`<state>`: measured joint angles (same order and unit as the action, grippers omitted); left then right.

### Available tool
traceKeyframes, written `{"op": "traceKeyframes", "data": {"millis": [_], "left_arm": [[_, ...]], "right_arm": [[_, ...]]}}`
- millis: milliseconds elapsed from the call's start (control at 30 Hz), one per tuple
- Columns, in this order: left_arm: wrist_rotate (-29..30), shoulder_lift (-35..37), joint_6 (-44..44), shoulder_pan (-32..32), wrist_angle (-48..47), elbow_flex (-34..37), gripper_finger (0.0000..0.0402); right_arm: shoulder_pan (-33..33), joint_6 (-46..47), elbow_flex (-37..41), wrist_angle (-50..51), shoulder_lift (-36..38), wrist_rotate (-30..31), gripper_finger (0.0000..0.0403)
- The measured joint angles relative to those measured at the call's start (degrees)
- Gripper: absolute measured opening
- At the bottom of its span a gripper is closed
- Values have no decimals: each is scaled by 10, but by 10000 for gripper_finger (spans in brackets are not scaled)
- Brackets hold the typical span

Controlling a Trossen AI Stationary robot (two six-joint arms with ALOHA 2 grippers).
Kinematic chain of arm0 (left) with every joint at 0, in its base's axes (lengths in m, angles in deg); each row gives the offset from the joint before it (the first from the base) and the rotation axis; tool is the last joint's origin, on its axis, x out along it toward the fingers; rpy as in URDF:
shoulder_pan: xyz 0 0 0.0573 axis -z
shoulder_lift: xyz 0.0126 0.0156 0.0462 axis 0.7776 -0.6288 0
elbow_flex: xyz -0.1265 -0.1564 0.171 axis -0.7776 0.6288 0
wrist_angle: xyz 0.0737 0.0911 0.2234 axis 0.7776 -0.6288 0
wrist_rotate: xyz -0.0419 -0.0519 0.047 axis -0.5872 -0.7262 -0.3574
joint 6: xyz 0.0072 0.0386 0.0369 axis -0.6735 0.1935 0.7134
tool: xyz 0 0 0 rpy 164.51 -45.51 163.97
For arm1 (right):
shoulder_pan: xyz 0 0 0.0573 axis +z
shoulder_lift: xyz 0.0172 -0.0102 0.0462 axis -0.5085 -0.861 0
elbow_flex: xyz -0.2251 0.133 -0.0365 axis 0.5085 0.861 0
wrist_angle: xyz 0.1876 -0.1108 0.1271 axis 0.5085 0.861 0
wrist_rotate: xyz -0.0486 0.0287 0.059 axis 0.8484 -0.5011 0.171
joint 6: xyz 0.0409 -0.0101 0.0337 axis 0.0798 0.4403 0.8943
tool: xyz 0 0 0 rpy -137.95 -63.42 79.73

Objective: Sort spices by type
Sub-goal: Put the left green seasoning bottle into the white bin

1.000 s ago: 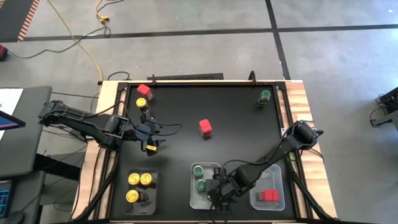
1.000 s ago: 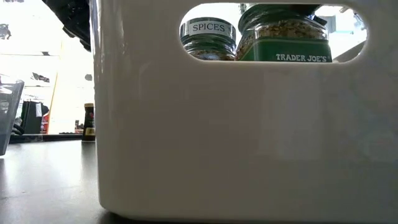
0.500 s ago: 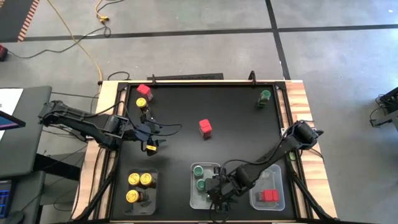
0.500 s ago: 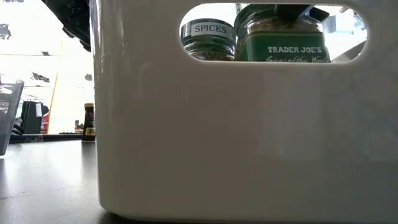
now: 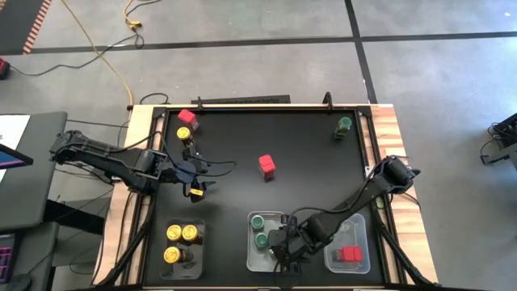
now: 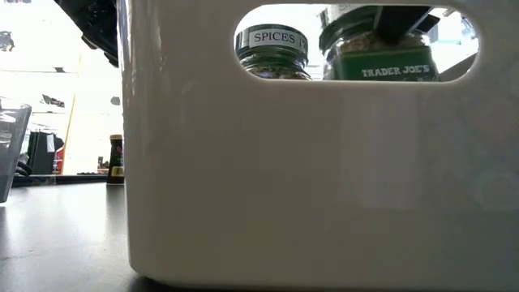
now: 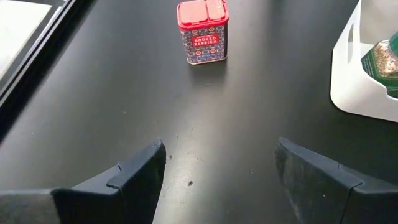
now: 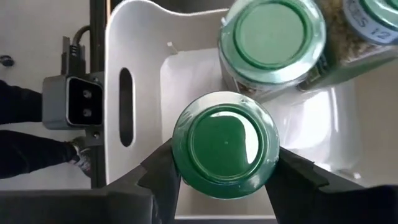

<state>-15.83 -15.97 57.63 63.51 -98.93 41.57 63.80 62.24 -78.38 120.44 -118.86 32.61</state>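
Note:
In the middle white tray [image 5: 269, 242], my right gripper [image 8: 225, 163] is shut on a green-lidded spice jar [image 8: 225, 144]. Two more green-lidded jars [image 8: 272, 37] stand beside it. My left gripper [image 7: 221, 168] hangs open over the table's left part [image 5: 196, 186], with nothing between its fingers. A red-lidded jar [image 7: 202, 31] stands at mid-table [image 5: 266, 166]. Another red-lidded jar [image 5: 187, 118] and a yellow-lidded jar [image 5: 184, 134] stand far left, and a green-lidded jar [image 5: 345, 125] stands far right. My right gripper pinches the jar at its green lid's rim [image 8: 180, 155], one finger [image 8: 160, 174] on each side. The fingers slant down from above. The jar stands upright inside the tray, and the tray wall [image 6: 324, 178] hides whether its bottom rests on the tray floor.
A clear tray [image 5: 183, 242] at the near left holds three yellow-lidded jars. At the near right, another tray [image 5: 361, 242] holds one red-lidded jar. Bare black table lies between the loose jars and the trays.
In the low view, the green-lidded jar in the middle tray has jogged up a little, sunk back and shifted slightly sideways. A dark finger of my right gripper now lies against its lid.

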Motion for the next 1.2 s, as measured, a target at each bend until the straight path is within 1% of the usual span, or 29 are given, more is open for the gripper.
{"op": "traceKeyframes", "data": {"millis": [233,500,767,1200], "left_arm": [[0,0,0,0,0,0,285],[0,0,1,0,0,0,285],[0,0,14,0,0,0,285],[0,0,18,0,0,0,285]], "right_arm": [[0,-26,0,2,0,31,218],[-4,-41,0,-21,0,33,221],[-7,-29,0,5,0,33,221],[-8,-27,0,1,0,39,232]]}}
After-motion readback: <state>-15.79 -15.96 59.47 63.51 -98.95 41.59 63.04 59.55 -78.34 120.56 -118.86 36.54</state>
